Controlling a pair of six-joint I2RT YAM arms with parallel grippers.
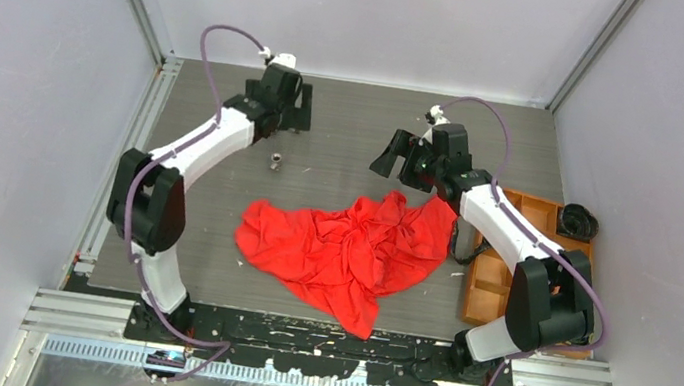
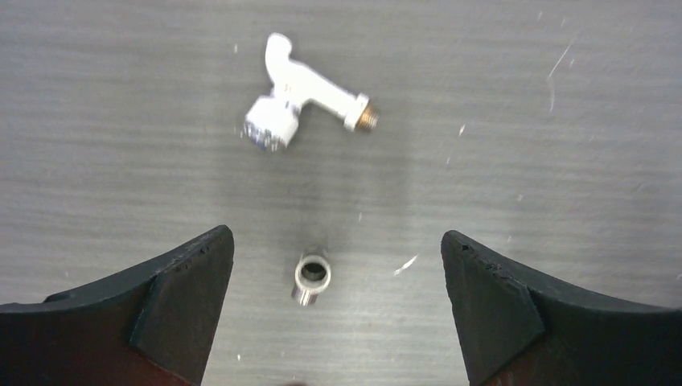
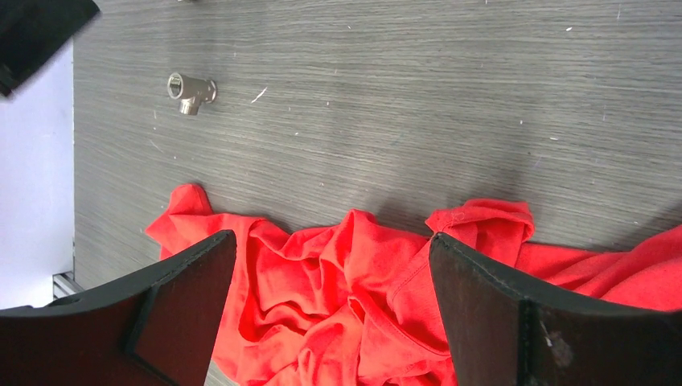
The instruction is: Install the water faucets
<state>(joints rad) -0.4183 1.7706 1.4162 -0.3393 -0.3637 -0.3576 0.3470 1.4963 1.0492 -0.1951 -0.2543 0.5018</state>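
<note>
In the left wrist view the white water faucet [image 2: 309, 90] lies on its side on the grey table, blue-marked knob to the left, brassy threaded tip to the right. A small grey metal fitting [image 2: 312, 278] stands nearer, its bore facing up, apart from the faucet. My left gripper [image 2: 338, 237] hangs open above the faucet, touching nothing. From the top view the fitting [image 1: 275, 160] sits just in front of the left gripper [image 1: 291, 113]; the faucet is hidden there. My right gripper [image 1: 401, 158] is open and empty over the red cloth [image 3: 354, 305], with the fitting [image 3: 191, 91] far to its left.
A crumpled red cloth [image 1: 351, 245] covers the table's middle. An orange compartment tray [image 1: 498, 276] lies at the right, partly under the right arm, with a black coiled part [image 1: 578, 222] at its far corner. Grey walls close in the table on three sides.
</note>
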